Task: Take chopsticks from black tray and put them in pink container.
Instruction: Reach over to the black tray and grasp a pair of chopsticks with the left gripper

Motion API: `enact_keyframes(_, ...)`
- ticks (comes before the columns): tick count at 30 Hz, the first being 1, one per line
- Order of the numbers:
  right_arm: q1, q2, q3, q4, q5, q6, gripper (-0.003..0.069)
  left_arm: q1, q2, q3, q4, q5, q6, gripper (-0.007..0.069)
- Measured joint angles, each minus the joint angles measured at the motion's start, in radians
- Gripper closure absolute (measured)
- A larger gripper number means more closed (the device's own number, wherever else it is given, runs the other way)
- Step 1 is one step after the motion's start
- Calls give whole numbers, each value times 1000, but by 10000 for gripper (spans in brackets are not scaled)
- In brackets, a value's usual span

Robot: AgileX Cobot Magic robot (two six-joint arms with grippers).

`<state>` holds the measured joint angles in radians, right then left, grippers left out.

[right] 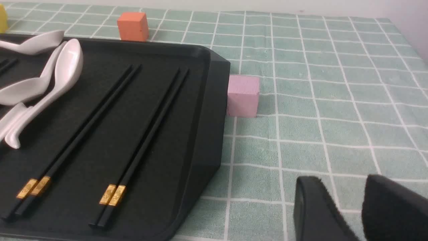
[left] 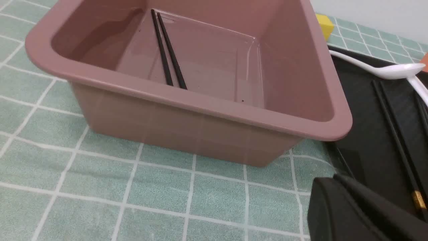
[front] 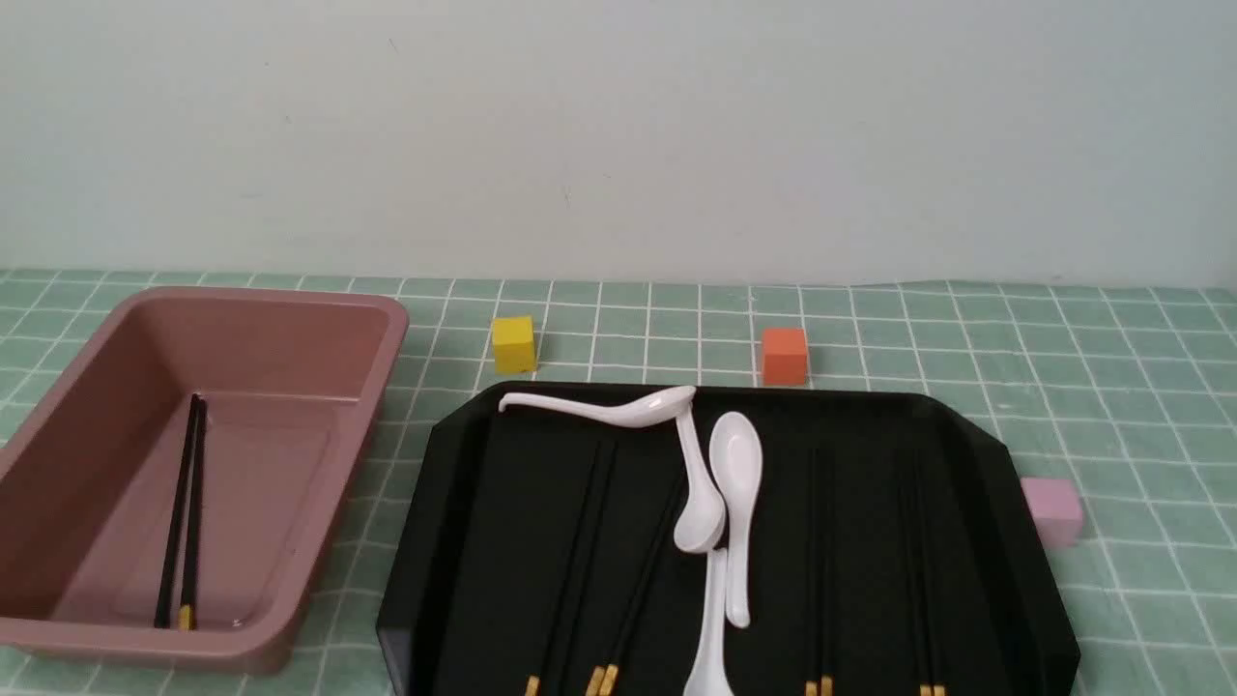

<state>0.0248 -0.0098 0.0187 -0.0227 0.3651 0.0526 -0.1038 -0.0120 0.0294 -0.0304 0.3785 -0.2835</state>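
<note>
Two black chopsticks [front: 184, 503] lie side by side on the floor of the pink container [front: 387, 324], on the left of the table. Several more chopsticks [right: 87, 124] with gold bands lie lengthwise in the black tray [front: 966, 541], hard to make out against it from the front. Neither gripper shows in the front view. In the left wrist view my left gripper [left: 331, 180] is shut and empty, low over the cloth beside the pink container's [left: 200, 103] near corner and the tray's edge. In the right wrist view my right gripper [right: 342, 180] stands open over bare cloth, apart from the tray [right: 207, 117].
Four white spoons [front: 734, 503] lie across the tray's middle, among the chopsticks. A yellow cube [front: 513, 344] and an orange cube [front: 784, 355] stand just behind the tray. A small pale pink cube [right: 243, 95] sits against the tray's right edge. Green checked cloth covers the table.
</note>
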Motion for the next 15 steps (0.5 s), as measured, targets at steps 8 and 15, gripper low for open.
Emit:
enact_keyframes(8,0,0,0,0,0,0,419,0,0,0,0,0,0,616)
enact_keyframes(15,0,0,0,0,0,0,419,0,0,0,0,1,0,609)
